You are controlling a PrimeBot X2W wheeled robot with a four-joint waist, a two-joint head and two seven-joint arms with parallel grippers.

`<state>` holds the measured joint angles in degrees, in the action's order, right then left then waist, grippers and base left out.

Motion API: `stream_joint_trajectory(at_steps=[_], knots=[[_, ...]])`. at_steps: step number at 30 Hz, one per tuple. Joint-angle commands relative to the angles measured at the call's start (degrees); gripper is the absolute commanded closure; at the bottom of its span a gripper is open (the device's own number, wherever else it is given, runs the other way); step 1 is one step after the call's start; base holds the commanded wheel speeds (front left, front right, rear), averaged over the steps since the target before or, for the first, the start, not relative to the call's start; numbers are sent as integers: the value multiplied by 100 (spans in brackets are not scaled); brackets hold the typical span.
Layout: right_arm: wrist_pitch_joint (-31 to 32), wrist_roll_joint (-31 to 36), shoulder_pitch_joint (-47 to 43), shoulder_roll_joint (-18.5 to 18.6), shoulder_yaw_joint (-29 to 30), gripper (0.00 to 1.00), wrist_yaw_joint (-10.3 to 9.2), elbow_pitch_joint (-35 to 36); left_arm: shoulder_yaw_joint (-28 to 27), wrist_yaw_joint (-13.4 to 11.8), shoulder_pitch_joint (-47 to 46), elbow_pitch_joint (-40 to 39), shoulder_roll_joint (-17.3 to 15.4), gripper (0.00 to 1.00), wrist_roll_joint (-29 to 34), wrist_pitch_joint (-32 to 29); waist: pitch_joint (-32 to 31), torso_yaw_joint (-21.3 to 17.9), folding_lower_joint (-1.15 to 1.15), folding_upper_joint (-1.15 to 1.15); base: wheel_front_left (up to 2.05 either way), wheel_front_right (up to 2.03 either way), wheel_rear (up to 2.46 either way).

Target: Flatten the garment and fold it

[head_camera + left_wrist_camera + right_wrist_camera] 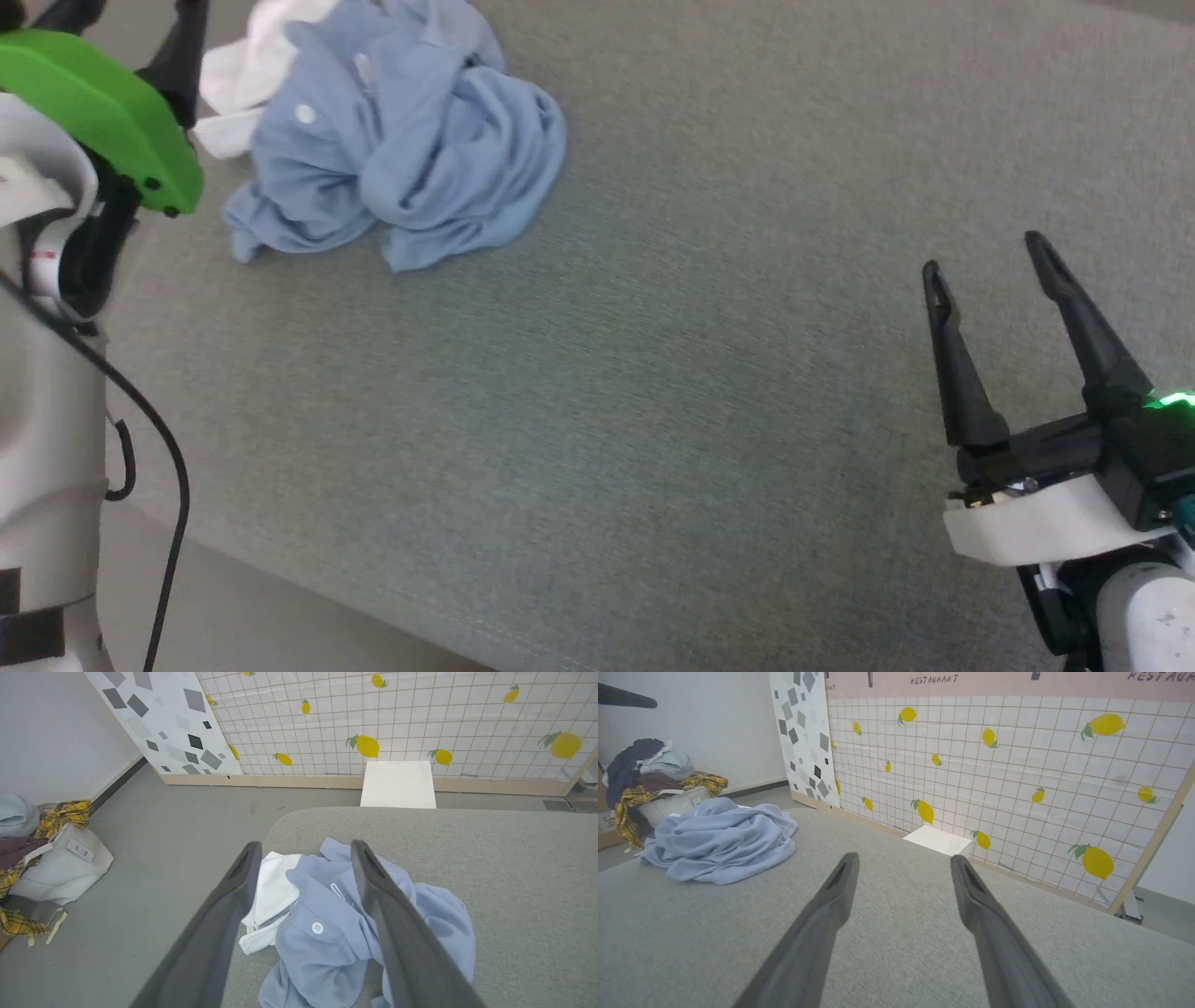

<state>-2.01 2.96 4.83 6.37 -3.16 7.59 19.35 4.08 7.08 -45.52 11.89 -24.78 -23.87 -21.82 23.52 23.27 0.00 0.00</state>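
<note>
The garment (401, 140), a light blue polo shirt, lies crumpled in a heap at the far left of the grey padded table (653, 420). Its white collar parts (243, 75) stick out on the left, and a white button (317, 927) faces up. My left gripper (303, 851) is open and nearly level, well above the table at the left of the heap, with nothing held. My right gripper (985, 257) stands open and empty over bare table at the near right, well apart from the garment (719, 840).
The table's rounded far-left corner (289, 816) lies just beyond the heap. On the floor to the left stand a white bag and a pile of other clothes (51, 858). A white box (397, 784) stands against the lemon-patterned wall. A black cable (159, 448) hangs by my left arm.
</note>
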Motion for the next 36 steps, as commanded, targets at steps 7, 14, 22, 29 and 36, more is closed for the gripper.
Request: stream_joint_trajectory(at_steps=[7, 14, 22, 29, 36], knots=[[38, -118, 169, 104, 77, 0, -10, 183, 389, 37, -153, 561, 20, 0, -179, -145, 974, -722, 0, 0, 0, 0, 0], [34, -162, 172, 113, 143, 0, -10, 197, 401, -174, -66, 1269, 32, 0, -558, -1369, 1111, -856, 0, 0, 0, 0, 0], [28, -208, 232, 104, 152, 0, -10, 155, 403, -409, 76, 1440, -83, 100, -610, -1878, 1128, -900, 0, 0, 0, 0, 0], [-134, -277, 252, -12, 188, 0, -10, -85, 220, -371, 63, 1293, -334, 100, -638, -1543, 738, -948, 0, 0, 0, 0, 0], [-390, -343, 199, -200, 276, 0, -10, -459, 65, -276, -156, 924, -728, 100, -563, -1172, 5, -1076, 0, 0, 0, 0, 0]])
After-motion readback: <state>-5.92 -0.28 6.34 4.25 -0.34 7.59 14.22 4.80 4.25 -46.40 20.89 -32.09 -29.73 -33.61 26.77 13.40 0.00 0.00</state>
